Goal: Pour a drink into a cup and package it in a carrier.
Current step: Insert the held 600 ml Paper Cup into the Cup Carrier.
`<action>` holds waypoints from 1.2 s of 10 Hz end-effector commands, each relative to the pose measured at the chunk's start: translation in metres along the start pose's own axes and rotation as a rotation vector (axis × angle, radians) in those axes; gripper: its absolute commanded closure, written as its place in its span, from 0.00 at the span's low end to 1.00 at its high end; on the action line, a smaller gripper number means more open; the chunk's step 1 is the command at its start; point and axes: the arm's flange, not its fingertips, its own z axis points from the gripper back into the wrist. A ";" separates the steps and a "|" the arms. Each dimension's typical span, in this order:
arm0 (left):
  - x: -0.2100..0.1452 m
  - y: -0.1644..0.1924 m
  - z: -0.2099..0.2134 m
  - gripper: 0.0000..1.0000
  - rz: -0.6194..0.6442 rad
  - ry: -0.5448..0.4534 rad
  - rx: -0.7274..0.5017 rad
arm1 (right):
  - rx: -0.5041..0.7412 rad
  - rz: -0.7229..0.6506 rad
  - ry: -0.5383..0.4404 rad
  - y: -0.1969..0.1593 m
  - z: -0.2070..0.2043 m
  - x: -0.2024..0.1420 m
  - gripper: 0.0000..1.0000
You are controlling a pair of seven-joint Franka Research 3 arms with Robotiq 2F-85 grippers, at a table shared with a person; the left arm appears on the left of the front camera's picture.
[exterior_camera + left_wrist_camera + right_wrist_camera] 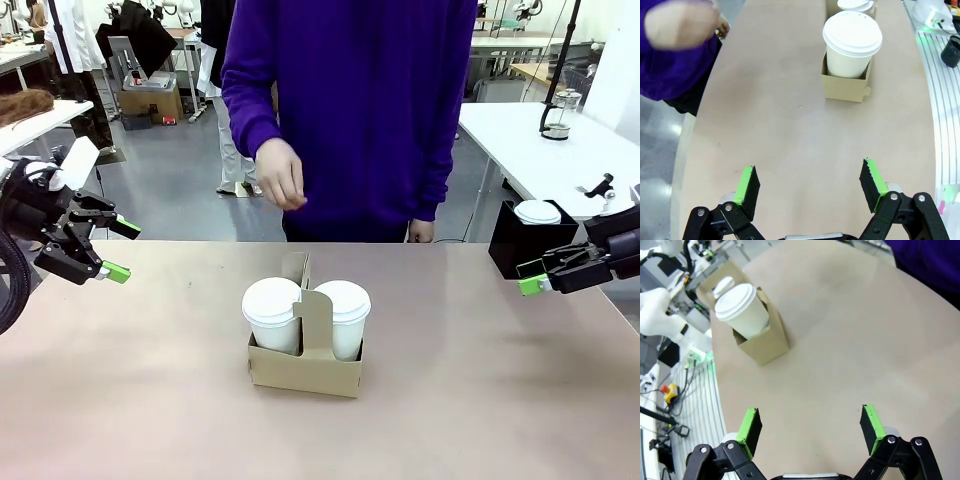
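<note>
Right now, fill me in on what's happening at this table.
Nothing is being handled. A brown cardboard carrier with an upright centre handle stands mid-table holding two lidded white paper cups, one in each slot. The left gripper and the right gripper hover open and empty off to either side of the table, well apart from the carrier. A person in a purple sweater stands at the far edge, one hand loosely raised, touching nothing. The packaging looks done.

surface: tan table | on it: brown cardboard carrier, mid-table; black box, far right
</note>
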 end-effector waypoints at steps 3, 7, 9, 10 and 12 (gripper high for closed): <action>-0.001 0.001 -0.002 0.00 -0.018 -0.025 0.001 | 0.009 -0.003 -0.005 0.001 0.001 -0.001 0.00; -0.001 0.001 -0.002 0.00 -0.018 -0.025 0.001 | 0.009 -0.003 -0.005 0.001 0.001 -0.001 0.00; -0.001 0.001 -0.002 0.00 -0.018 -0.025 0.001 | 0.009 -0.003 -0.005 0.001 0.001 -0.001 0.00; -0.001 0.001 -0.002 0.00 -0.018 -0.025 0.001 | 0.009 -0.003 -0.005 0.001 0.001 -0.001 0.00; -0.001 0.001 -0.002 0.00 -0.018 -0.025 0.001 | 0.009 -0.003 -0.005 0.001 0.001 -0.001 0.00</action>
